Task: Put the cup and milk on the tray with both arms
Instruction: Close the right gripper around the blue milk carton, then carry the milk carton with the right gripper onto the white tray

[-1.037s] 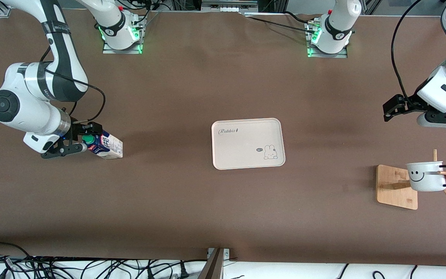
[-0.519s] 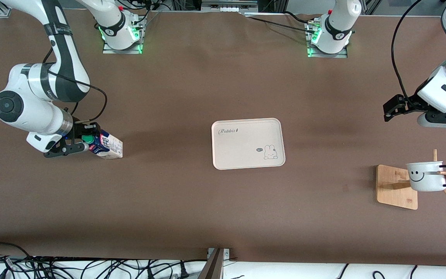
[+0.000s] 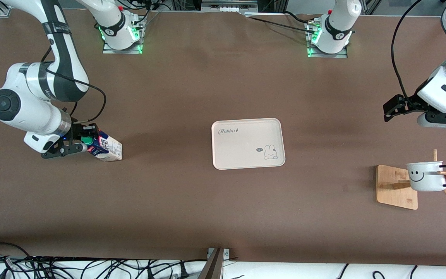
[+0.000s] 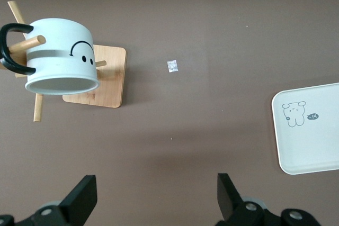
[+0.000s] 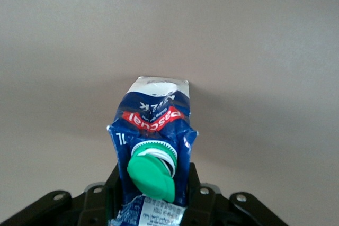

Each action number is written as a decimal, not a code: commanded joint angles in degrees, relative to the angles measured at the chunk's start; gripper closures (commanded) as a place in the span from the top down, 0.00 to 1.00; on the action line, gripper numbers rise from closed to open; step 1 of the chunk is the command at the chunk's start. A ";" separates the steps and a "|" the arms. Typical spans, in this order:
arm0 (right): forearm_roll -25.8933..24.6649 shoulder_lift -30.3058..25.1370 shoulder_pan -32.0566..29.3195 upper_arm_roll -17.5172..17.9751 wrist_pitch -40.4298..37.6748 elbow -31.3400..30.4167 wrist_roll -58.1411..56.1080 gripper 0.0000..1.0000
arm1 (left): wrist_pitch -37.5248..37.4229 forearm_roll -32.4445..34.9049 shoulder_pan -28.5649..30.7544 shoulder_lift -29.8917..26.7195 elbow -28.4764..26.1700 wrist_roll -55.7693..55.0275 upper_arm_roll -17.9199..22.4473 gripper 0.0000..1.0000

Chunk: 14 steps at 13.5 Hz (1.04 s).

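My right gripper point(image 3: 83, 138) is shut on the top of the milk point(image 3: 105, 147), a blue and white carton with a green cap, at the right arm's end of the table. In the right wrist view the carton point(image 5: 153, 120) sits tilted between the fingers point(image 5: 194, 183). The cream tray point(image 3: 246, 155) lies flat at the table's middle and is bare. The white smiley cup point(image 3: 426, 176) hangs on a peg of the wooden rack point(image 3: 395, 190). My left gripper point(image 3: 391, 110) is open and empty, up in the air by the rack; the left wrist view shows the cup point(image 4: 61, 54) and the tray's corner point(image 4: 318, 152).
The rack's square base point(image 4: 106, 86) and pegs stand at the left arm's end. A small white speck point(image 4: 172, 66) lies on the brown table between rack and tray. Cables run along the table's near edge point(image 3: 91, 267).
My right gripper was open before and has now closed on the carton. The left arm, cup and tray have not moved.
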 commanded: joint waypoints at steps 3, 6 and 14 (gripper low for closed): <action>4.39 -1.14 2.99 0.51 -6.95 5.54 4.84 0.49 | -1.38 -1.23 0.12 0.84 2.13 0.17 0.07 1.00; 7.14 0.35 8.07 0.61 -13.30 12.85 12.13 0.49 | -1.38 -1.23 0.12 0.84 2.13 0.17 0.07 1.00; 9.59 12.99 27.59 0.61 -12.70 29.11 32.79 0.49 | -1.38 -1.23 0.12 0.93 2.13 0.17 0.16 1.00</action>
